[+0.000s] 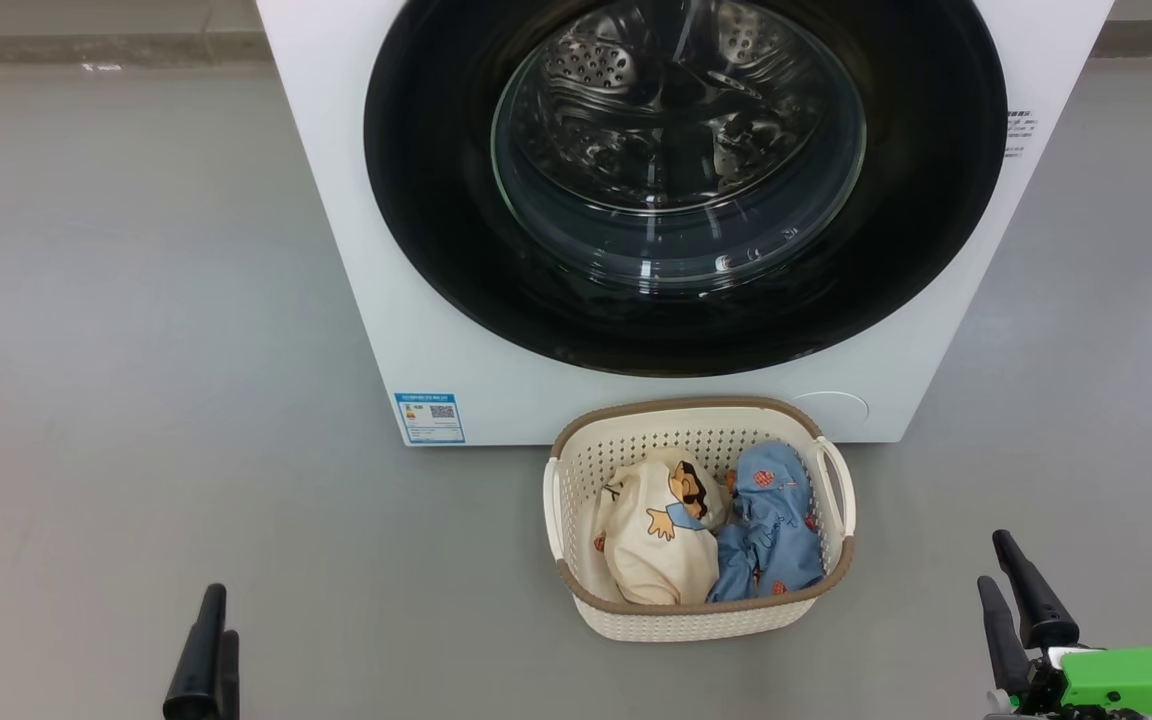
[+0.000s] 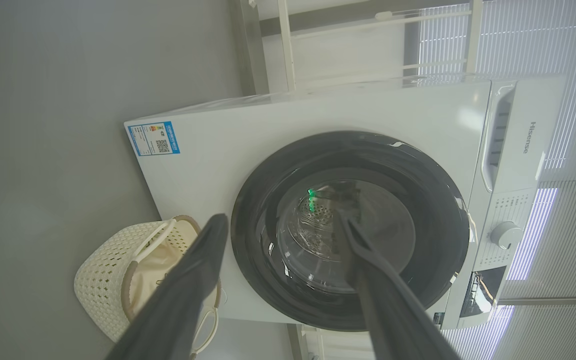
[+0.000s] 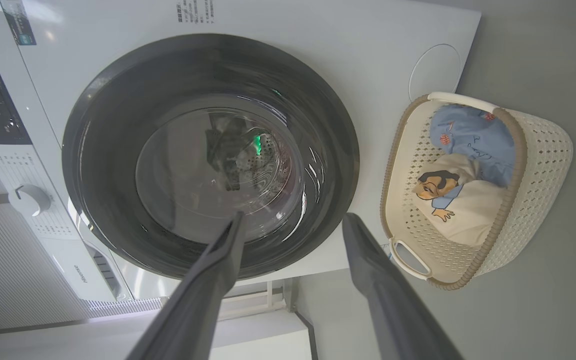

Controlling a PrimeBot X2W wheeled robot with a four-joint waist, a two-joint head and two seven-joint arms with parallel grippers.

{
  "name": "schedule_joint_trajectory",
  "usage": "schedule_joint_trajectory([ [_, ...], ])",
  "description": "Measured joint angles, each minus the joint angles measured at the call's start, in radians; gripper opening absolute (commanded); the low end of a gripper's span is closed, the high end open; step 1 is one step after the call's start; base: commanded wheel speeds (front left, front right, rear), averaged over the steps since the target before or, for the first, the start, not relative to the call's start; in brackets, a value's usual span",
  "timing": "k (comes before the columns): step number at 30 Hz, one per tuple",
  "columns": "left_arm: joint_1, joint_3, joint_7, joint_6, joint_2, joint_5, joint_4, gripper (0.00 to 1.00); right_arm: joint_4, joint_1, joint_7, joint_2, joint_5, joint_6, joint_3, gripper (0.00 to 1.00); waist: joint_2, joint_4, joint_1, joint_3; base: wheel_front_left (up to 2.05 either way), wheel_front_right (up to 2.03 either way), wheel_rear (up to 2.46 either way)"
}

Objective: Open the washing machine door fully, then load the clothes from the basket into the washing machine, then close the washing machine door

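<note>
Fronting the washing machine (image 1: 386,300): the basket (image 1: 688,404)

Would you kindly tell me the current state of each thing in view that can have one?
door: shut against the machine
basket: upright on the floor, loaded
cream garment: in the basket, crumpled
blue garment: in the basket, crumpled
left gripper: open, empty
right gripper: open, empty
</note>
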Motion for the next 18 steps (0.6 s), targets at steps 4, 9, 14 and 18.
schedule_joint_trajectory([
  [4, -0.002, 0.0, -0.011, 0.0, 0.001, 0.042, -0.007, 1.0, -0.006, -0.004, -0.01, -0.014, -0.063, 0.0, 0.005, 1.0, 0.0, 0.001, -0.0001, 0.001, 0.0, 0.0, 0.0],
  [9, -0.003, -0.002, -0.025, 0.0, 0.002, 0.096, -0.017, 1.0, -0.016, -0.007, -0.026, -0.017, -0.122, 0.0, 0.015, 1.0, 0.0, 0.002, -0.0001, 0.002, 0.0, 0.0, 0.0],
  [14, -0.004, -0.008, -0.037, 0.0, 0.004, 0.144, -0.028, 1.0, -0.023, -0.008, -0.036, -0.019, -0.178, 0.0, 0.025, 1.0, 0.0, 0.004, -0.0001, 0.002, 0.0, 0.0, 0.0],
  [18, -0.004, -0.011, -0.051, 0.0, 0.006, 0.195, -0.035, 1.0, -0.032, -0.011, -0.047, -0.03, -0.239, 0.0, 0.034, 1.0, 0.0, 0.005, -0.0001, 0.002, 0.0, 0.0, 0.0],
])
